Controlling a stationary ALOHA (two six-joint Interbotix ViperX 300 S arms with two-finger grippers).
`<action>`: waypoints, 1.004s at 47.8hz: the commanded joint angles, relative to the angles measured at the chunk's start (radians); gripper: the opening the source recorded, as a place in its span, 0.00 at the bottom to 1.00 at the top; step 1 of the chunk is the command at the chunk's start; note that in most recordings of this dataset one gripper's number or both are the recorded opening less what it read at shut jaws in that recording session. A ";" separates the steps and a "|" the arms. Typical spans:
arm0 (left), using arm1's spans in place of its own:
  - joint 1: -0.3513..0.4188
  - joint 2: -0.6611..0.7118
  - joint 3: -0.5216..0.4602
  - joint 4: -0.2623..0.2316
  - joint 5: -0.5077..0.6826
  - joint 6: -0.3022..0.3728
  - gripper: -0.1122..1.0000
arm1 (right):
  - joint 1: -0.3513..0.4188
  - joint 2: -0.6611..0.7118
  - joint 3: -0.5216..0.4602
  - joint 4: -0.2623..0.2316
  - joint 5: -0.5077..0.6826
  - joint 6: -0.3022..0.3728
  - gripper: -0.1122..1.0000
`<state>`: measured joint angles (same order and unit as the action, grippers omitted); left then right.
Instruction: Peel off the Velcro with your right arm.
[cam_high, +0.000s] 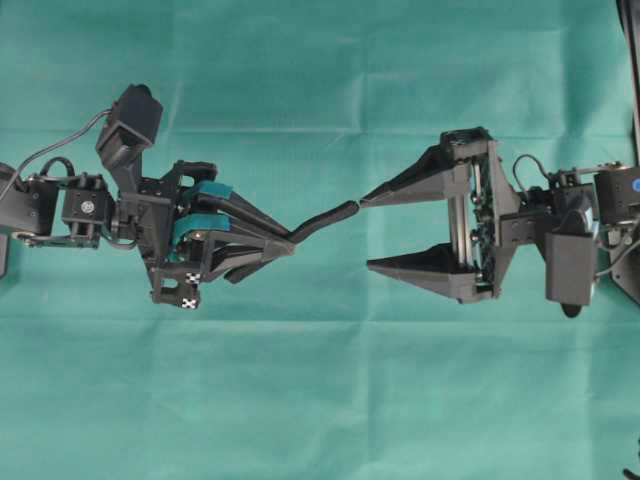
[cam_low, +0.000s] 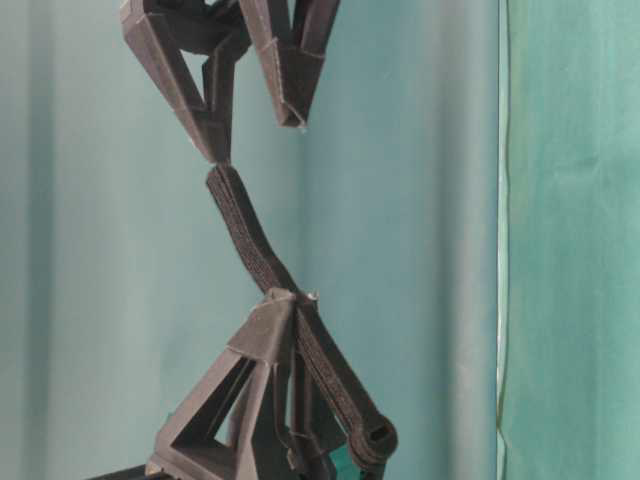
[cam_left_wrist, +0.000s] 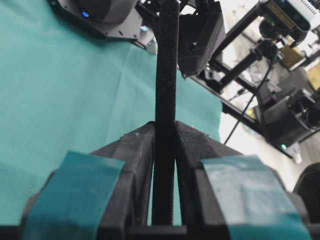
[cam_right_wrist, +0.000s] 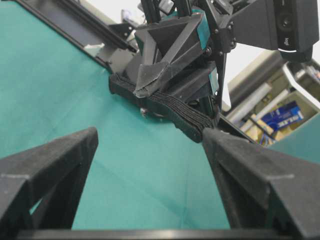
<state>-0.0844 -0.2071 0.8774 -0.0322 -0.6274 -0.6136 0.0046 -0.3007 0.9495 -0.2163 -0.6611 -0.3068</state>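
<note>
The left gripper (cam_high: 285, 243) with teal pads pinches the thin black Velcro strap (cam_high: 325, 220); the right gripper (cam_high: 366, 232), dark-grey fingers spread wide, touches the strap's free end with one fingertip.

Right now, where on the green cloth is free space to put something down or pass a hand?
The green cloth lies bare across the whole near strip below both grippers and across the far strip above them. The middle band is crowded: the left gripper is shut on the Velcro, and the open right gripper has one fingertip at the strap's free end.
</note>
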 joint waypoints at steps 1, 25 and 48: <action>0.003 -0.014 -0.008 -0.002 -0.011 0.000 0.19 | -0.002 0.002 -0.029 0.003 -0.011 0.000 0.63; 0.012 -0.020 -0.006 -0.002 -0.029 0.000 0.19 | -0.002 0.026 -0.031 0.003 -0.031 0.000 0.50; 0.017 -0.020 -0.006 -0.002 -0.032 0.000 0.19 | -0.002 0.035 -0.032 0.002 -0.052 0.000 0.33</action>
<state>-0.0782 -0.2071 0.8836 -0.0322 -0.6458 -0.6136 0.0000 -0.2608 0.9403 -0.2163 -0.7041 -0.3083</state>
